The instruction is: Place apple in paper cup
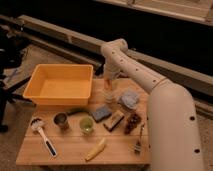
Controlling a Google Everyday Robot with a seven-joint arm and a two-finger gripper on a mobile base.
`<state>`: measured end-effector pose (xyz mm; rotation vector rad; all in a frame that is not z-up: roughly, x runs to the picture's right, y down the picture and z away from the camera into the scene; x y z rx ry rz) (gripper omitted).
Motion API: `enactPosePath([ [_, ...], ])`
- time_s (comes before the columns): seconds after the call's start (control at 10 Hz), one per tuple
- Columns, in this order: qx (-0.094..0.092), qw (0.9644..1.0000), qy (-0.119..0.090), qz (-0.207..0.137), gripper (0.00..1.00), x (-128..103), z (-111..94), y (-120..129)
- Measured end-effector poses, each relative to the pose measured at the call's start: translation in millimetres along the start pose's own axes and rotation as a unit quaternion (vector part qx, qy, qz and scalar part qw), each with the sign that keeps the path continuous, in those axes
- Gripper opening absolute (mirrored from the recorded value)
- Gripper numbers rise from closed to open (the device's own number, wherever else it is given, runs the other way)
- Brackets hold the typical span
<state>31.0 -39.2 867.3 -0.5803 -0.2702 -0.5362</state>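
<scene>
My gripper (108,84) hangs straight down from the arm over the back middle of the wooden table (65,150). It is shut on the small reddish-orange apple (108,88), which shows at its tip. The white paper cup (108,98) stands on the table directly under the apple, just right of the yellow bin. The apple sits at or just above the cup's rim; I cannot tell if they touch.
A yellow bin (62,85) fills the back left. In front stand a dark metal cup (61,120), a translucent green cup (86,125), a blue sponge (102,113), a crumpled bluish cloth (130,99), a brush (42,134), a yellow corn-like piece (95,149) and a fork (138,141).
</scene>
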Motion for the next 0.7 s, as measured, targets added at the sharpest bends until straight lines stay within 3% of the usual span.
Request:
enactPosePath([
  [0.5,0.031,0.9994,-0.002,-0.015,0.8,12.4,-56.8,-1.1],
  [0.7,0.032,0.9993,-0.004,-0.016,0.8,13.7,-60.6,0.0],
])
